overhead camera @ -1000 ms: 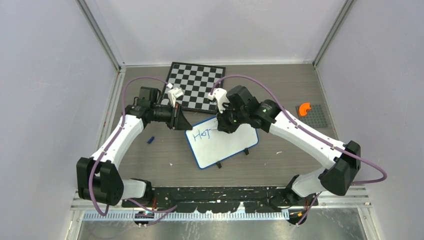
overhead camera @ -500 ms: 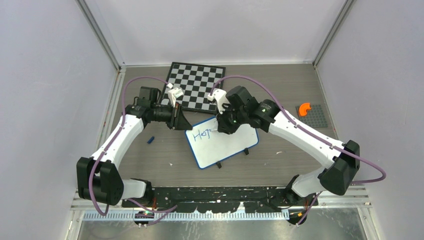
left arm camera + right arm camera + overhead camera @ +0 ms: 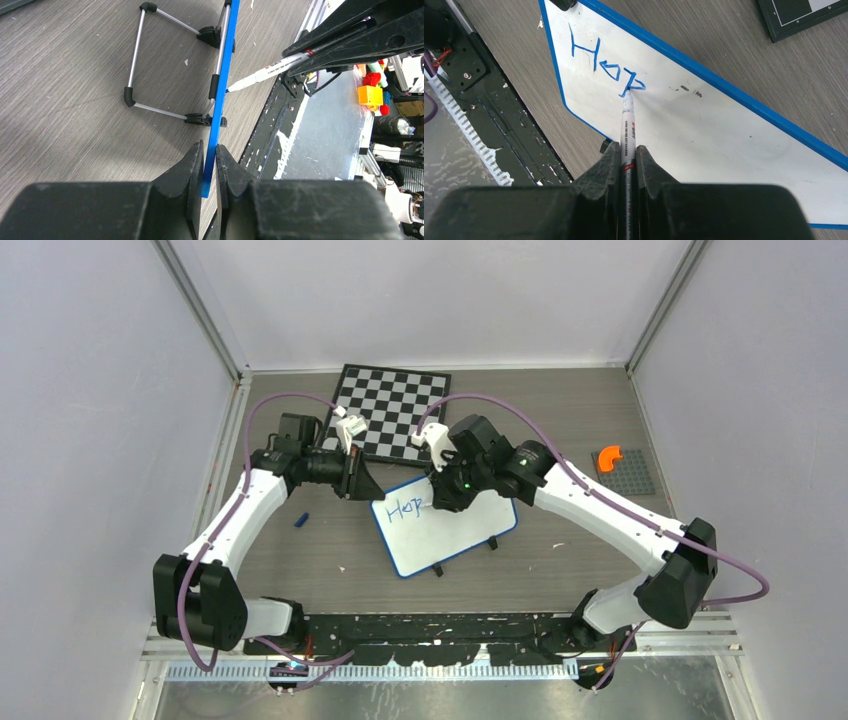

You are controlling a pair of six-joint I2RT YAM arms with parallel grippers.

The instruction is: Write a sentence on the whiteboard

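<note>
The whiteboard [image 3: 450, 530] lies mid-way across the desk [image 3: 580, 420], just before the chessboard [image 3: 392, 405], with blue writing [image 3: 606, 62] reading "Hop" near one corner. The right fingers [image 3: 610, 165] pinch a marker [image 3: 628, 125] whose tip touches the "p". The left fingers [image 3: 192, 170] clamp the whiteboard's blue rim.

L gripper [image 3: 209, 150] pinching whiteboard [image 3: 222, 75] edge, R gripper [image 3: 628, 150] clamped on marker [image 3: 626, 120]; both arms reaching fwd

Well right of the chessboard [image 3: 392, 405], an orange piece [image 3: 607, 457] sits on a grey plate [image 3: 636, 478]. A small blue bit [image 3: 301, 519] lies to its left, nearer.
</note>
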